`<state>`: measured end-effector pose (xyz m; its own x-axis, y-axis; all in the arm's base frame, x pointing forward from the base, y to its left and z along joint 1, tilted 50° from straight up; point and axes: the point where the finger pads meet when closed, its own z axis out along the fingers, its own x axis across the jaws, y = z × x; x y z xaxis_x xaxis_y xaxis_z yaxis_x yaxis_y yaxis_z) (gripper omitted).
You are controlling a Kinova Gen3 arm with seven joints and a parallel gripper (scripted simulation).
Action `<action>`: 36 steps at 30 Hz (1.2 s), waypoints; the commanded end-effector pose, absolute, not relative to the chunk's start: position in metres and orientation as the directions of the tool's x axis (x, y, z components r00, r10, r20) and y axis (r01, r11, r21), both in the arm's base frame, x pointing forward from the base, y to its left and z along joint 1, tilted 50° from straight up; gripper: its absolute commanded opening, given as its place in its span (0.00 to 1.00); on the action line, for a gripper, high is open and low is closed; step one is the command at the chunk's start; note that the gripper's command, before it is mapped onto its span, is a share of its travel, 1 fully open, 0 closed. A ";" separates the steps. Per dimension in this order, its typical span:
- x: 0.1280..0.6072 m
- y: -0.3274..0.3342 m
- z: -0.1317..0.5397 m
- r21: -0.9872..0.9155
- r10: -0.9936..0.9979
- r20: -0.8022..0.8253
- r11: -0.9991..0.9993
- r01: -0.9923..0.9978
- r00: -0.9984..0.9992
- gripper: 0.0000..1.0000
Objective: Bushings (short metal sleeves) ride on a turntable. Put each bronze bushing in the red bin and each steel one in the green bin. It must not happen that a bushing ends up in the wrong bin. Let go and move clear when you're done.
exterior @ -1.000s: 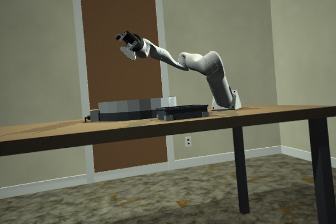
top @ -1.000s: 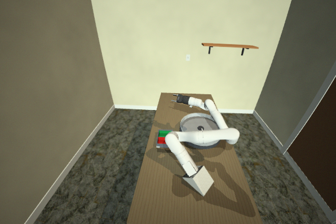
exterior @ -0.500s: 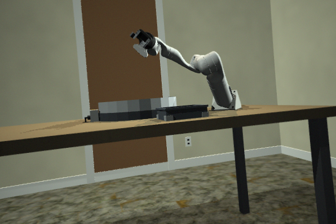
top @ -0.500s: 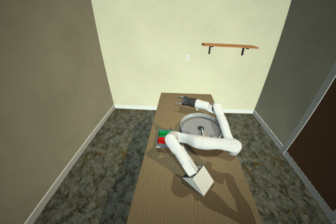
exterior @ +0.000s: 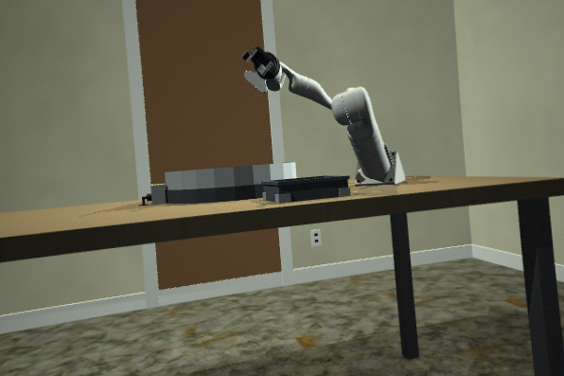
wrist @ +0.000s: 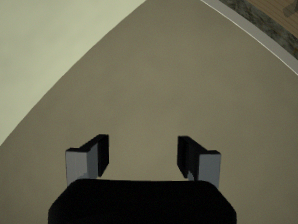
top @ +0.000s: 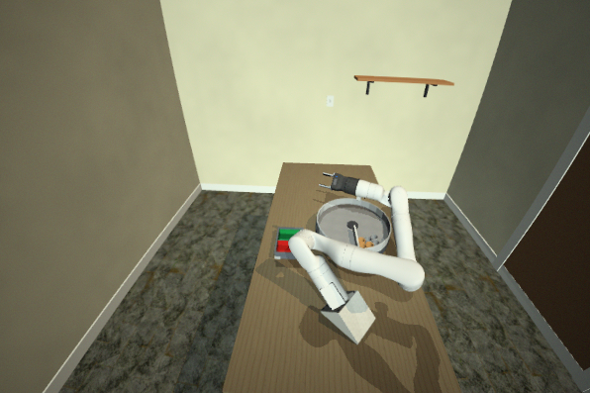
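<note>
The bushings lie together at one side of the turntable (top: 331,209), a round grey tray with a raised rim that stands on the desk (top: 277,296). In the top view I see a small group of bronze bushings (top: 366,243) near the rim on the side toward the arm's elbow, and just beside them some grey steel bushings (top: 377,237). They are very small in this view, so I cannot count them with certainty, nor tell whether they stand upright or lie on their sides.

The red bin (top: 283,245) and the green bin (top: 288,234) sit side by side in one low tray at the other side of the turntable. Part of the arm passes over them.

The gripper (top: 324,181) is high above the desk, past the far rim of the turntable, and points away from the parts toward the wall. Its jaws are spread wide and there is nothing between them, as the wrist view shows clearly.

About handling, I judge that a short metal sleeve is stiff, not fragile, and rather heavy for its size. Its smooth round wall is probably slippery and may roll or slip out of flat fingers. The best hold is probably across the outer diameter at the middle of its height, from above. Because the bushings lie close together and near the rim, the fingers may push a neighbour, so a piece at the outside of the group seems the easier one to begin with.
</note>
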<state>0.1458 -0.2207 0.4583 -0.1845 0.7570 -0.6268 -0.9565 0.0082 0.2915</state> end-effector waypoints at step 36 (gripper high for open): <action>0.138 -0.230 0.456 0.571 0.287 -0.816 0.536 -0.621 -0.502 1.00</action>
